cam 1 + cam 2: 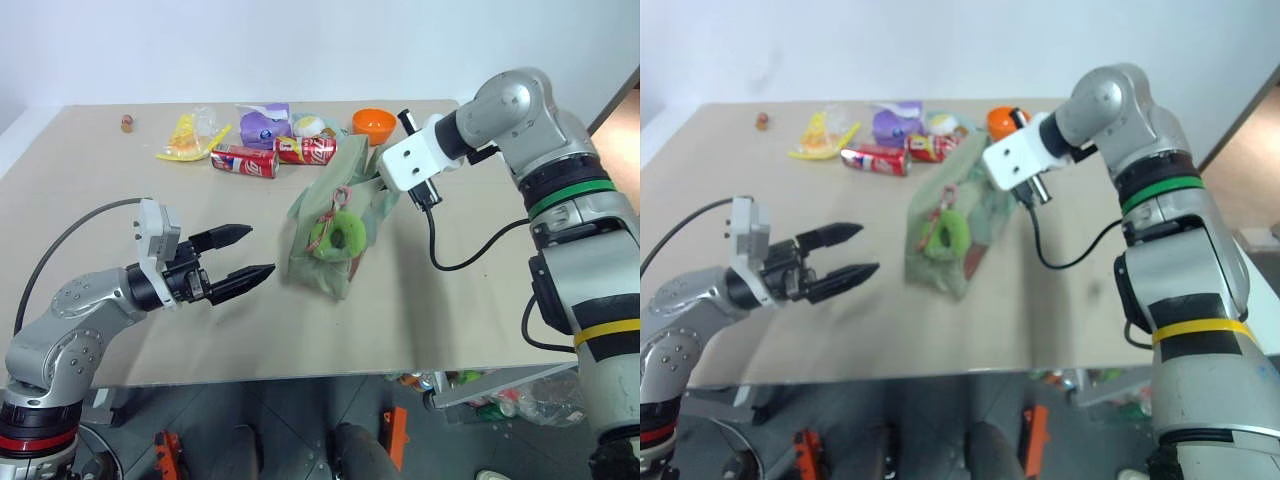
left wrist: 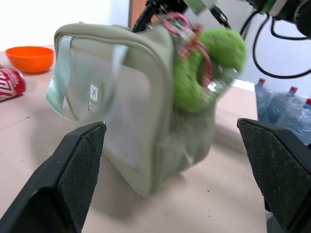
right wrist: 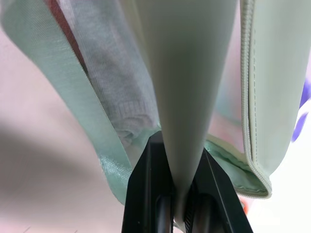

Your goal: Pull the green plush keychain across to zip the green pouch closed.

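Observation:
The green pouch (image 1: 312,200) stands in the middle of the table, its far end lifted and its body leaning. The green plush keychain (image 1: 340,236), a fuzzy lime ring on a red cord, hangs against the pouch's upper side near its front end. My right gripper (image 3: 181,194) is shut on a fold of pale green fabric at the far top end of the pouch. My left gripper (image 1: 258,250) hovers open just left of the pouch, pointing at it, with nothing between its pads (image 2: 77,165). From the left wrist, the keychain (image 2: 194,73) hangs at the pouch's top corner.
Along the table's far side lie two red cans (image 1: 245,160), a purple packet (image 1: 265,125), a yellow wrapper (image 1: 185,140) and an orange bowl (image 1: 374,124). A black cable (image 1: 470,250) loops from my right wrist over the table. Water bottles (image 2: 286,111) stand beyond the table's right side.

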